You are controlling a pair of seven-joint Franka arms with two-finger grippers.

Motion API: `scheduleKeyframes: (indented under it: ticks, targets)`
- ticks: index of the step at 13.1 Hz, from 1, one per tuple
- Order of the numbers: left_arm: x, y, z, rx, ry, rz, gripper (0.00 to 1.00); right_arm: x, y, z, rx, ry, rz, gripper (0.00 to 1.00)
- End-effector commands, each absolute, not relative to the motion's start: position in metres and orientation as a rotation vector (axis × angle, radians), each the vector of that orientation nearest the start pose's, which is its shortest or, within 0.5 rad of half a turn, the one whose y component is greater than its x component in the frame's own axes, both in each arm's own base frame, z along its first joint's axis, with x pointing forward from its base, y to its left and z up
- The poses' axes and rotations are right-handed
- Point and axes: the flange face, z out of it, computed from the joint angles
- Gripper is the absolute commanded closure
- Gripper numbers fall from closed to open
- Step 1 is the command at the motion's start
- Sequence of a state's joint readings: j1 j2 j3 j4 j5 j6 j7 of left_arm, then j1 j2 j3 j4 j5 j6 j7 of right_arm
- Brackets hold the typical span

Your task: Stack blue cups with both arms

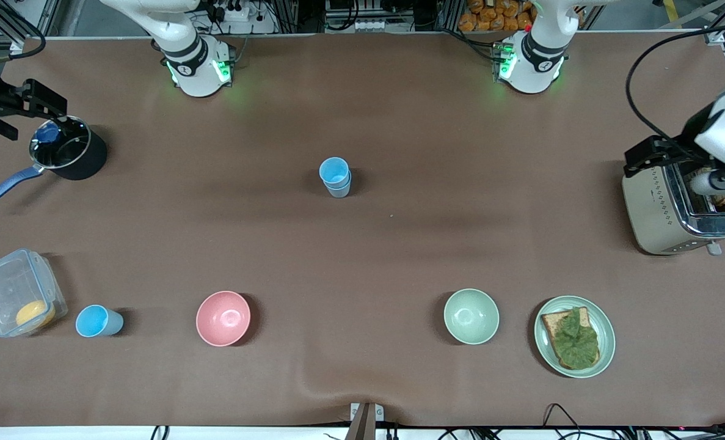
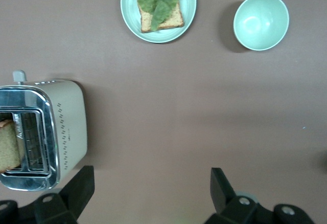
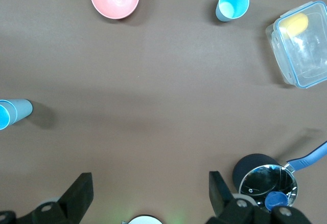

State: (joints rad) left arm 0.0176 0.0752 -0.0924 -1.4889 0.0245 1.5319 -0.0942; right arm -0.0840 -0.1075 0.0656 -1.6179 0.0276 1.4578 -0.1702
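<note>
A: Where do we stand on the stacking?

B: We judge it partly done. Mid-surface (image 1: 399,256), a stack (image 1: 336,177) of two blue cups stands upright, mouth up, one nested in the other. One lone cup (image 1: 98,321) is left, well apart from the stack and nearer the front camera, toward the right arm's end of the surface, between the clear box (image 1: 19,300) and the pink bowl (image 1: 223,318).

A: Which way does that one point?

B: It looks upright too, long axis vertical and mouth open upward; in the right wrist view it (image 3: 232,3) shows its bright inside. So we would expect a grasp at the rim or wall, then a carry to the stack.

A: And our arms?

B: Both wait out at the ends of the surface. The right gripper (image 3: 148,193) hangs beside the pot (image 1: 69,148), its fingers (image 3: 79,193) spread wide apart with nothing between them. The left gripper (image 2: 150,193) hangs beside the toaster (image 1: 680,208), fingers (image 2: 82,185) likewise apart and empty.

A: Anything in the way?

B: The green bowl (image 1: 471,316) and the sandwich plate (image 1: 606,330) sit toward the left arm's end, well clear of both cups.
</note>
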Motion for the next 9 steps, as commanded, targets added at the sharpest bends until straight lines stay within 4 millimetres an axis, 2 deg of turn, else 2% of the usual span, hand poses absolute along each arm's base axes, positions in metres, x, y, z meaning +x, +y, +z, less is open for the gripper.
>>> scheduleKeyframes:
  ticks: [1, 4, 9]
  targets:
    - [0.571, -0.033, 0.626, -3.134, -0.008, 0.049, 0.0, 0.506, -0.006, 0.65, -3.115, -0.22, 0.068, 0.0]
    - [0.571, -0.035, 0.627, -3.134, -0.011, 0.047, 0.0, 0.506, -0.007, 0.649, -3.115, -0.217, 0.072, 0.0]
    - [0.567, -0.056, 0.631, -3.134, 0.049, 0.034, 0.0, 0.506, -0.009, 0.645, -3.114, -0.21, 0.084, 0.0]
